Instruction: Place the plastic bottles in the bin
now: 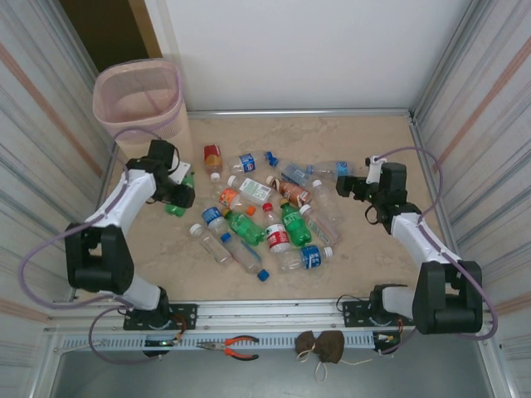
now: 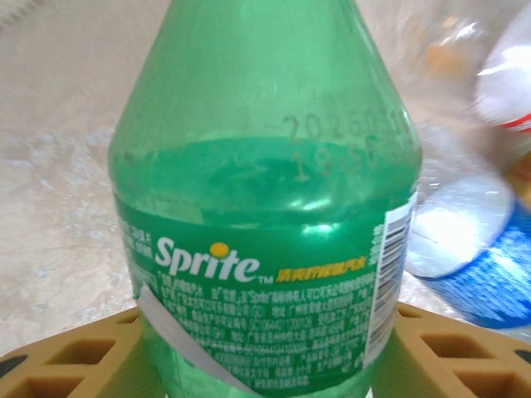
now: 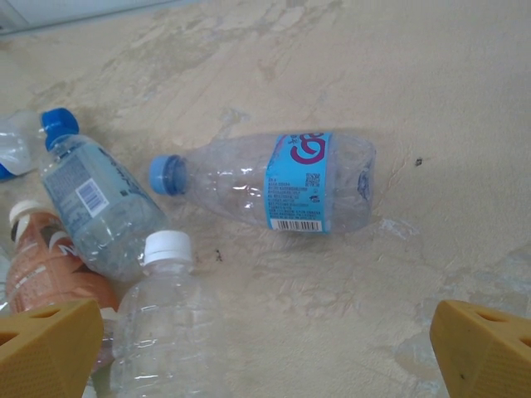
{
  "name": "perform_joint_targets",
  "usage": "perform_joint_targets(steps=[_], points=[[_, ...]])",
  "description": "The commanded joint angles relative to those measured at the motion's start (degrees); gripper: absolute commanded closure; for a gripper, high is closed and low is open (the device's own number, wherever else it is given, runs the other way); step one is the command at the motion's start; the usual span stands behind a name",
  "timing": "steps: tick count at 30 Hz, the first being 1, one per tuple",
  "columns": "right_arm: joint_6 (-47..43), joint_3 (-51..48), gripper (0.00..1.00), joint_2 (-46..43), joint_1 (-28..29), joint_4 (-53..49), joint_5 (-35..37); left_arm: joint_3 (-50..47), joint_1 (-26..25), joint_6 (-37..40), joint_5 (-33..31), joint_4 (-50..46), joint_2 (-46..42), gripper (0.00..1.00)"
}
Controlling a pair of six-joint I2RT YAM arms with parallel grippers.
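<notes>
We find the green bottle (image 2: 265,207) set between the two yellow fingers (image 2: 75,356) of the left gripper (image 2: 265,332), its label at their level and its shoulder and neck reaching out beyond them. The fingers lie against both of its sides and hold it. From above, this bottle (image 1: 176,207) is held off the table (image 1: 390,141) in the left gripper (image 1: 178,199), at the left edge of the heap, with the bin (image 1: 141,124) close behind in the far left corner.

It is see-through green plastic with a green wrap-around label carrying a white brand name, small print and a barcode, and a strip of the label is peeling at the lower left. A faint date code is stamped on its shoulder.

The right gripper (image 3: 265,332) stands wide open with nothing between its fingers (image 3: 50,340). A clear bottle (image 3: 274,182) with a blue cap and blue label lies on its side ahead of it, apart from the fingers. The other bottles (image 1: 265,215) lie scattered mid-table between the two arms, well apart from the bin.
</notes>
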Motion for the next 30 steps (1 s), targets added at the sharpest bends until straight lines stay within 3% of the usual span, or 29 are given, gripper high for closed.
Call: perform_joint_targets(steps=[1, 7, 13, 19, 30], points=[[1.6, 1.1, 0.00, -3.1, -0.4, -2.1, -0.5, 1.5, -0.2, -1.5, 3.4, -2.5, -5.4, 0.42], [1.6, 2.6, 0.01, -6.1, -0.3, -5.2, -0.3, 8.2, 1.3, -2.5, 8.1, -2.3, -11.1, 0.45], [1.2, 4.6, 0.01, -9.1, -0.3, -8.8, -0.2, 20.3, 4.0, -4.0, 12.3, -1.3, -10.3, 0.48], [1.2, 5.7, 0.01, -12.0, 0.5, -11.0, 1.5, 32.7, 4.8, -6.1, 11.8, 1.4, -4.8, 0.56], [0.9, 7.1, 0.01, -15.2, 0.9, -13.8, 3.4, 54.9, 9.7, -9.0, 10.7, 1.5, 13.9, 0.58]])
